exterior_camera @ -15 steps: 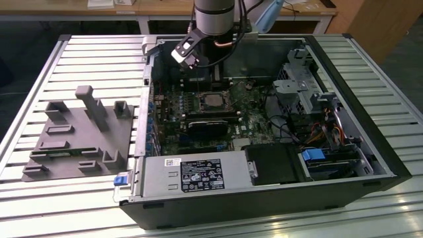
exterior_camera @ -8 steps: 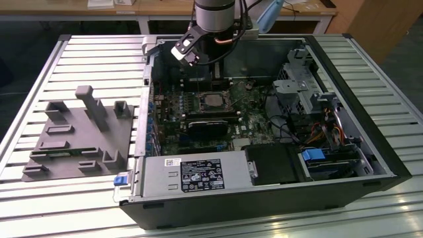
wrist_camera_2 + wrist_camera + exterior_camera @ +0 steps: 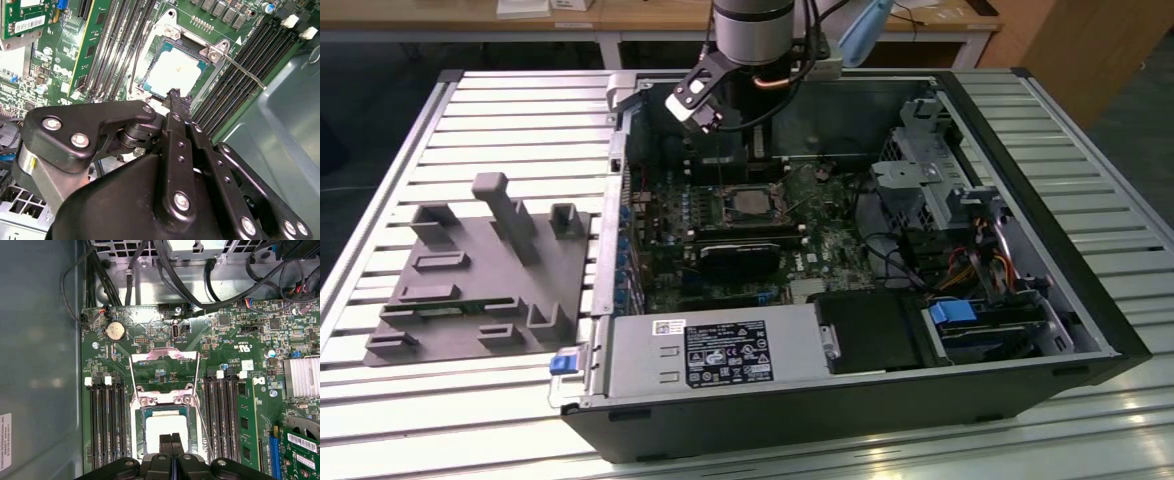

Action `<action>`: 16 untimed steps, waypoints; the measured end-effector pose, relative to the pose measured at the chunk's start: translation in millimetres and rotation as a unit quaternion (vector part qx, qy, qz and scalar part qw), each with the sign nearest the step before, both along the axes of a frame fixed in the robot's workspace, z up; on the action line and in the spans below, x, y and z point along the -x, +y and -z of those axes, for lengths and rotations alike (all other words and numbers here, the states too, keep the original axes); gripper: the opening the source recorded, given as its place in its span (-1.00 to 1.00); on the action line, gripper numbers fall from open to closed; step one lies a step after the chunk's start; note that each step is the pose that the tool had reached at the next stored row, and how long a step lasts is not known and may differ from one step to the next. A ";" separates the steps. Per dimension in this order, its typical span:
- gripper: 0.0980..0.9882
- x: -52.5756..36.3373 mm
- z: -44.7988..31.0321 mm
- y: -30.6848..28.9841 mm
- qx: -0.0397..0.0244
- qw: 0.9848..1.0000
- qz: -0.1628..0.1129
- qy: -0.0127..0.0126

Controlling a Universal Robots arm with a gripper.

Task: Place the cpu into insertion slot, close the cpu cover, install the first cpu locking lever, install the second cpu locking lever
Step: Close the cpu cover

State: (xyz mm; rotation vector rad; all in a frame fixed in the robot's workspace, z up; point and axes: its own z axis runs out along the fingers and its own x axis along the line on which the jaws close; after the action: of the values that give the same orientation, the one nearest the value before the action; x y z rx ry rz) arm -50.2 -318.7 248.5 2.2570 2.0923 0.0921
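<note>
The cpu (image 3: pixel 165 429) is a pale square chip lying flat in the insertion slot (image 3: pixel 138 440) on the green board; it also appears in the second wrist view (image 3: pixel 172 70). My gripper (image 3: pixel 171 441) hovers just over the chip's near edge, fingers shut together with nothing between them, seen also in the second wrist view (image 3: pixel 175 95). The cpu cover (image 3: pixel 165 354), a silvery frame with a window, is swung open and lies back beyond the slot. One thin locking lever (image 3: pixel 245 72) sticks out unlatched beside the slot. In the exterior view the arm (image 3: pixel 750 60) reaches down into the case above the slot (image 3: pixel 750 205).
Long black memory slots (image 3: pixel 105 425) flank the socket on both sides. Cables (image 3: pixel 180 280) hang across the case wall beyond the board. A finned heatsink (image 3: pixel 301 377) and an expansion card (image 3: pixel 300 450) sit to one side. A grey fixture block (image 3: pixel 480 275) lies outside the case.
</note>
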 end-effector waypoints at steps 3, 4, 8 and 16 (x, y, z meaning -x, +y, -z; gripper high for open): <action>-0.98 0.0 -0.9 0.0 0.000 1.000 0.000 0.000; -0.98 0.0 -1.7 0.0 0.000 1.000 0.000 0.000; -0.98 0.0 -8.6 0.0 0.000 1.000 0.000 0.000; -0.98 0.0 -14.1 0.0 0.000 1.000 0.000 0.000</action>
State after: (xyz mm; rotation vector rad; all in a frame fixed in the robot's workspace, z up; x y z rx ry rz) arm -50.3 -318.7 262.6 2.2570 2.0923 0.0921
